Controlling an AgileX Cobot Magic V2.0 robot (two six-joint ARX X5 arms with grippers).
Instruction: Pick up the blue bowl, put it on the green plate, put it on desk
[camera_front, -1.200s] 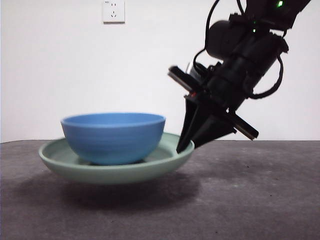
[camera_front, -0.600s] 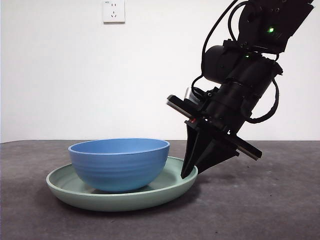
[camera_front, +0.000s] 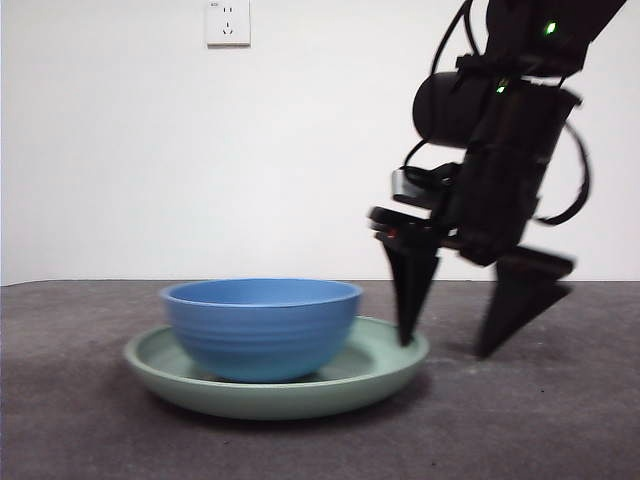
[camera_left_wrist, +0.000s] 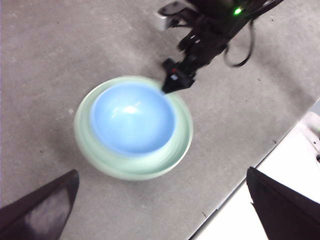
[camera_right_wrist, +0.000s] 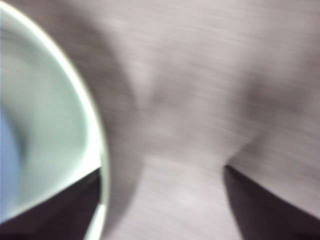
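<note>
The green plate (camera_front: 275, 385) rests flat on the desk (camera_front: 560, 420), nearest the front camera, with the blue bowl (camera_front: 262, 328) seated in its middle. Behind its rim at about three o'clock, the right gripper (camera_front: 460, 335) stands spread, one jaw over the rim, one outside. The left gripper (camera_left_wrist: 165, 200) hangs open well above. Both dishes look stiff, light and smooth; a rim pinch suits them.

Matte ridged blue bowl (camera_front: 261, 328), smooth green plate (camera_front: 385, 372), rough speckled desk (camera_front: 540, 420).
</note>
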